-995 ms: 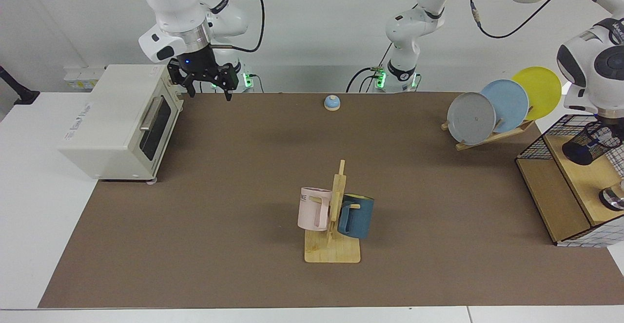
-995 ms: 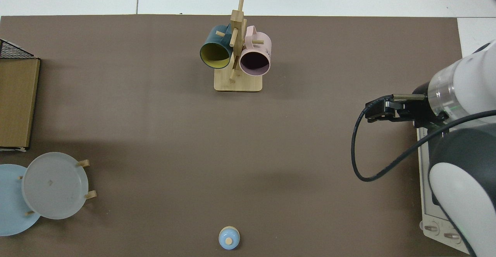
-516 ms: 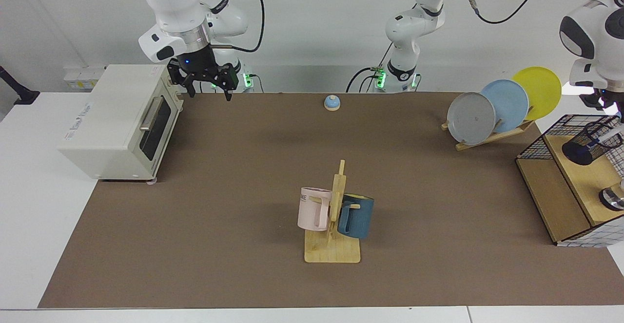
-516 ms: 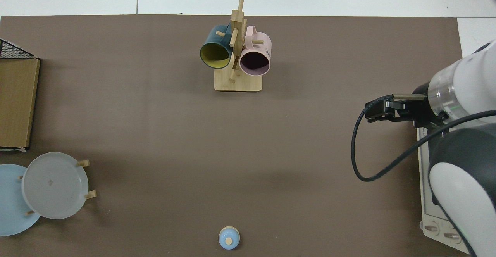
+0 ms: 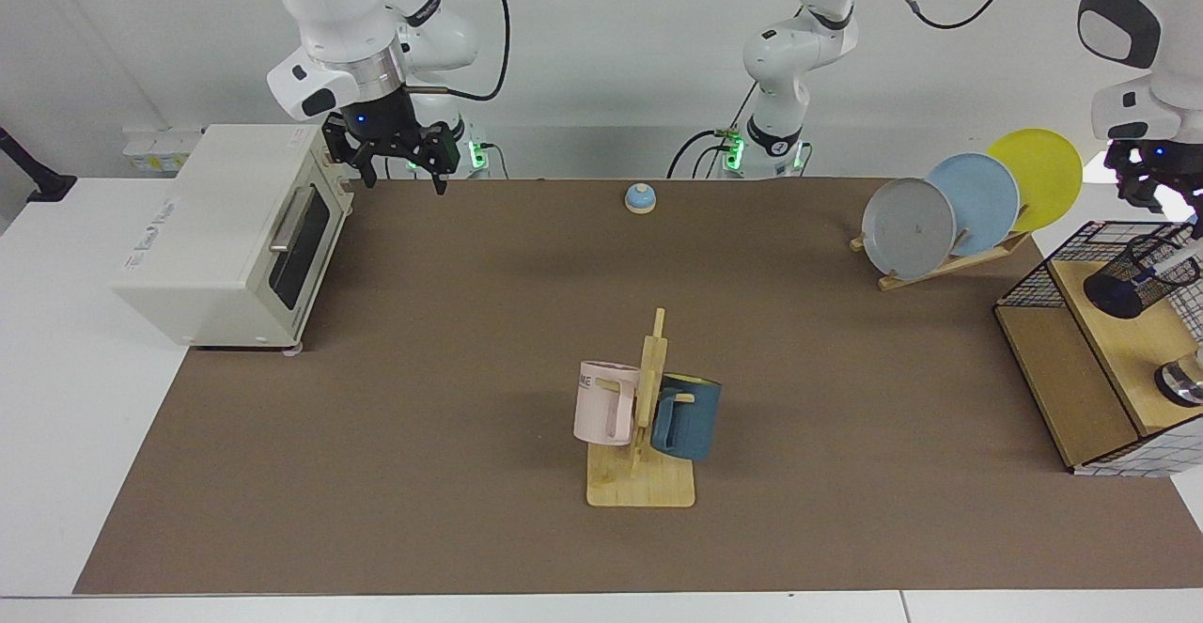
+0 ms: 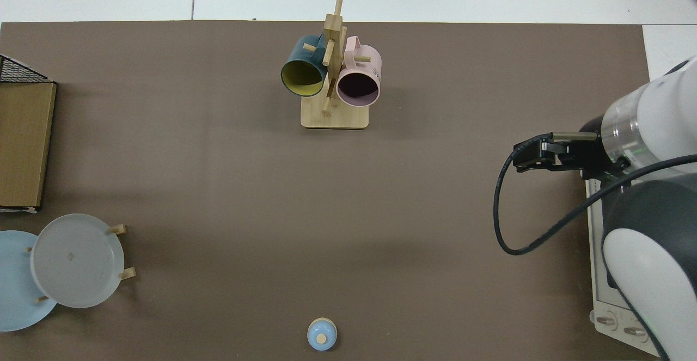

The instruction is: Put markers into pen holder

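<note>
The marker (image 5: 1168,268) leans inside the pen holder (image 5: 1135,277), which stands on a wooden shelf (image 5: 1123,346) at the counter's (image 5: 451,397) edge. The left end effector (image 5: 1165,202) hangs just above it, holding nothing; its fingers are spread. The right end effector (image 5: 406,170), fingers spread and empty, waits beside the toaster oven (image 5: 226,233). Wide bare counter surrounds the mug rack (image 5: 644,416).

Pink mug (image 5: 606,401): you can read "ME", the tail of a longer word, on the side turned away from the wooden rack (image 5: 647,416).
Toaster oven (image 5: 230,233): its side print is illegible.
</note>
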You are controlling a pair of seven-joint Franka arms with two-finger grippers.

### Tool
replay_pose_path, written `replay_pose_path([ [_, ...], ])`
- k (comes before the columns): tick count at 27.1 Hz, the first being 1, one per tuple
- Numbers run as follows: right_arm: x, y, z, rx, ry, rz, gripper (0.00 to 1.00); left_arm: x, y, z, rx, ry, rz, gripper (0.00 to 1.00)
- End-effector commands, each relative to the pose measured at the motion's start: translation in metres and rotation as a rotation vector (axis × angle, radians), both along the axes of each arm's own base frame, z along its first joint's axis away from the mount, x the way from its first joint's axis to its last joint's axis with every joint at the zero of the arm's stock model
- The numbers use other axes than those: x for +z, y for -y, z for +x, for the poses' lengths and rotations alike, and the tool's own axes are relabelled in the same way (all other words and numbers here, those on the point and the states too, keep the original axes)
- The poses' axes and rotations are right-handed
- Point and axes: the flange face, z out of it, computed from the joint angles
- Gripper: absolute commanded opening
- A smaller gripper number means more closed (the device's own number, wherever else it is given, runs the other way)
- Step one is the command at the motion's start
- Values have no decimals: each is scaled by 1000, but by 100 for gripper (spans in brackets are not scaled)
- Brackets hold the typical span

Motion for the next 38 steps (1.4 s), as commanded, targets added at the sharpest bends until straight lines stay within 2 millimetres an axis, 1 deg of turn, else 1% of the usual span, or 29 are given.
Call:
replay_pose_path([
  [1, 3, 2, -1, -19, 9, 20, 100, 19, 48, -12, 152, 39, -81, 100],
  [4, 3, 2, -1, -19, 9, 20, 100, 20, 71, -17, 264, 52, -137, 100],
  [7, 3, 2, -1, -19, 9, 20, 100, 15, 90, -22, 377, 43, -236, 100],
  [9, 3, 2, -1, -19, 9, 20, 100, 19, 105, -28, 427, 41, -283, 100],
  [16, 3, 2, -1, -19, 9, 20, 100, 25, 171, -40, 565, 31, -313, 100],
  [18, 3, 2, -1, -19, 9, 20, 100, 32, 176, -44, 600, 53, -331, 100],
  [21, 3, 2, -1, -19, 9, 20, 100, 36, 188, -48, 618, 47, -386, 100],
  [23, 3, 2, -1, -19, 9, 20, 100, 46, 200, -55, 633, 60, -413, 100],
  [27, 3, 2, -1, -19, 9, 20, 100, 48, 220, -62, 679, 53, -401, 100],
  [33, 3, 2, -1, -19, 9, 20, 100, 49, 234, -67, 768, 52, -411, 100],
  [36, 3, 1, -1, -18, 9, 20, 100, 48, 229, -64, 781, 49, -415, 100],
  [38, 3, 2, -1, -19, 9, 20, 100, 46, 231, -63, 781, 41, -415, 100],
])
